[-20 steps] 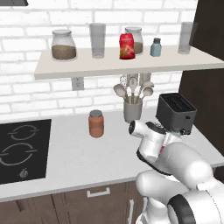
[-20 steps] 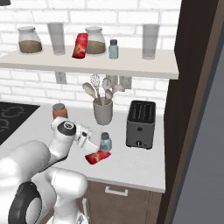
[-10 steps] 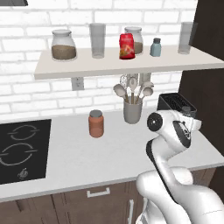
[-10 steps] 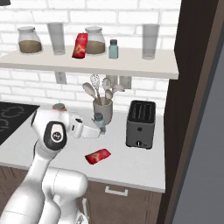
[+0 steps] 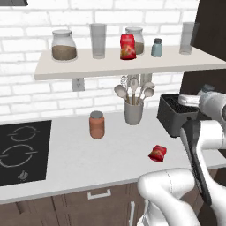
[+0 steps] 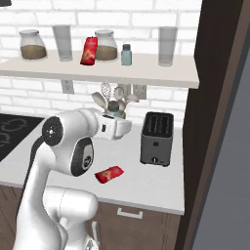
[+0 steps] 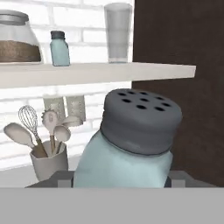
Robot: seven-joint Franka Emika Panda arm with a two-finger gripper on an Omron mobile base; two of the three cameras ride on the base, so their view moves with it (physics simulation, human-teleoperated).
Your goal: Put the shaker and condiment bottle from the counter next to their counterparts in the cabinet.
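Observation:
The shaker, pale blue with a grey perforated cap, fills the hand view, tilted, with my gripper shut on its body. From the base views the shaker is held above the counter. The condiment bottle, red, lies on its side on the counter. On the cabinet shelf stand the counterparts: a red bottle and a blue shaker, which also stands at the upper left of the hand view.
An orange-brown jar, a utensil holder and a black toaster stand on the counter; a cooktop lies at the left. Glass jars and tall glasses share the shelf. A dark panel closes the right side.
My gripper reached the shaker on the counter, closed on it and raised it toward the toaster. The arm swung right. The red bottle stayed lying where it was.

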